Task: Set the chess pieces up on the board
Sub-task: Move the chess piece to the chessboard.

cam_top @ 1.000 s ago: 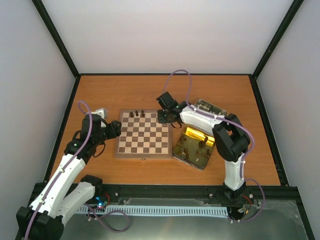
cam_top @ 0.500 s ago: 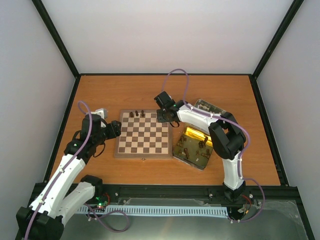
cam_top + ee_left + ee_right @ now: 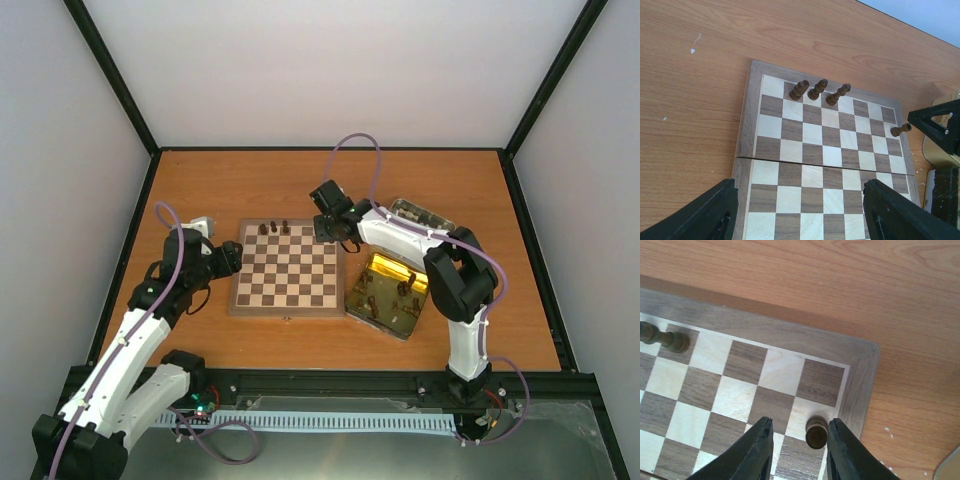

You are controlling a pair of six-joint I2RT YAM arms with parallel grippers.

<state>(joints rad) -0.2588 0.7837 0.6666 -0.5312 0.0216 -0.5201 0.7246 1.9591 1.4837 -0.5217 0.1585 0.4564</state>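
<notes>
Jaws of the right pincer (image 3: 799, 426) are standing partly apart, straddling but not visibly clamping a dark chess piece (image 3: 816, 432) on the board (image 3: 860, 365), in the right column, second row from the far edge. The piece is standing upright, long axis vertical. Three more dark pieces (image 3: 817, 89) are lining the far row. The left pincer (image 3: 799, 186) is hanging wide open and empty. Others are lying in the tin (image 3: 392, 270), so setup looks barely begun.

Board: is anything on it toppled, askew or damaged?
Nothing stands out. Three dark pieces stand on the board, far row; a fourth piece stands between the fingers of the right pincer near the far right corner. The line across the middle looks like a fold seam, not a crack.
</notes>
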